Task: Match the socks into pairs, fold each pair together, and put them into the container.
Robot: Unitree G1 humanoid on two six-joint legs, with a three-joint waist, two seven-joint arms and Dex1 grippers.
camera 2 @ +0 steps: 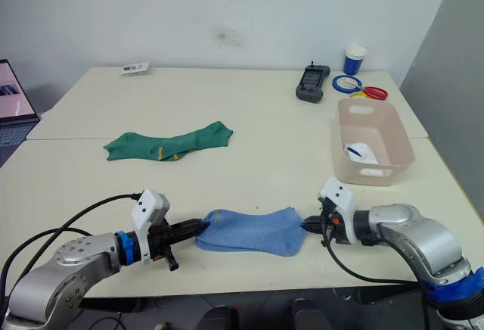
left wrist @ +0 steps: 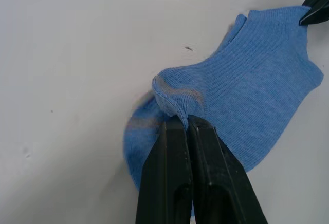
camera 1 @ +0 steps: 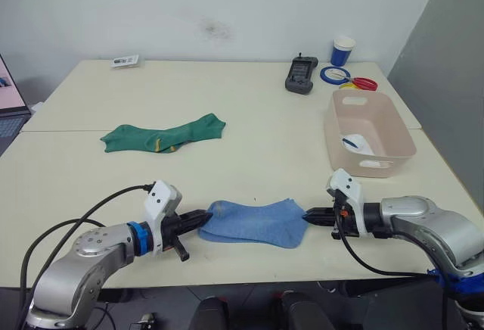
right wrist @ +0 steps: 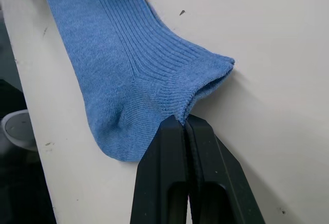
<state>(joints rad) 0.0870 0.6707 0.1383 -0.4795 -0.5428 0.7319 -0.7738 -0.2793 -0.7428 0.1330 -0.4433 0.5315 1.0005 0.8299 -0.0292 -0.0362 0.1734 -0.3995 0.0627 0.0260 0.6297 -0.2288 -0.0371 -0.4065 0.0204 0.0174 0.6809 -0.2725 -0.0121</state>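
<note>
Two light blue socks (camera 1: 253,222) lie stacked near the table's front edge. My left gripper (camera 1: 206,215) is shut on their toe end (left wrist: 172,100). At the opposite side my right gripper (camera 1: 307,216) is shut on the cuff end (right wrist: 177,100). Two dark green socks (camera 1: 162,135) with yellow marks lie flat together at the left middle of the table. The pink-beige container (camera 1: 368,132) stands at the right, with a white sock bundle (camera 1: 355,144) inside it.
At the back right are a black device (camera 1: 301,74), a blue-and-white cup (camera 1: 342,51), rings of tape (camera 1: 334,75) and red-handled scissors (camera 1: 363,83). A small card (camera 1: 123,60) lies at the back left. A laptop (camera 1: 9,110) sits at the left edge.
</note>
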